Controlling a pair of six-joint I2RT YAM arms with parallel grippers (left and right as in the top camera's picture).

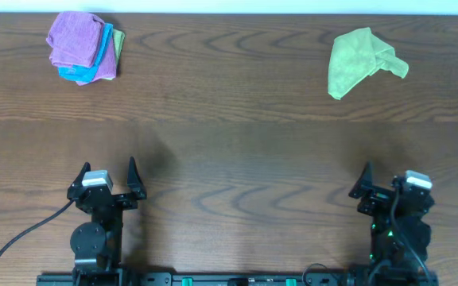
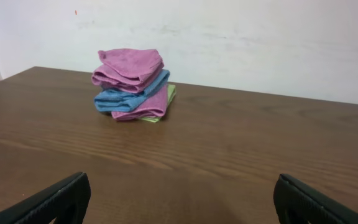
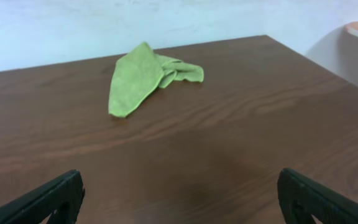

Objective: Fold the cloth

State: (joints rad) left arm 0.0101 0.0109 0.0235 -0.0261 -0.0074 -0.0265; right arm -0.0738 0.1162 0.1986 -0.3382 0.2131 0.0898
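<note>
The purple cloth point(image 1: 74, 40) lies folded on top of a small stack at the far left of the table. It also shows in the left wrist view point(image 2: 129, 65), far ahead of the fingers. No white tag shows. My left gripper point(image 1: 108, 168) is open and empty near the front edge, well short of the stack; its fingers frame bare wood in its wrist view point(image 2: 182, 199). My right gripper point(image 1: 388, 179) is open and empty at the front right, over bare wood point(image 3: 182, 196).
Under the purple cloth lie a blue folded cloth point(image 1: 94, 63) point(image 2: 126, 99), another purple layer point(image 2: 148, 109) and a green edge point(image 1: 118, 44). A crumpled lime-green cloth point(image 1: 360, 59) point(image 3: 138, 78) lies at the far right. The table's right edge point(image 3: 328, 68) is near it.
</note>
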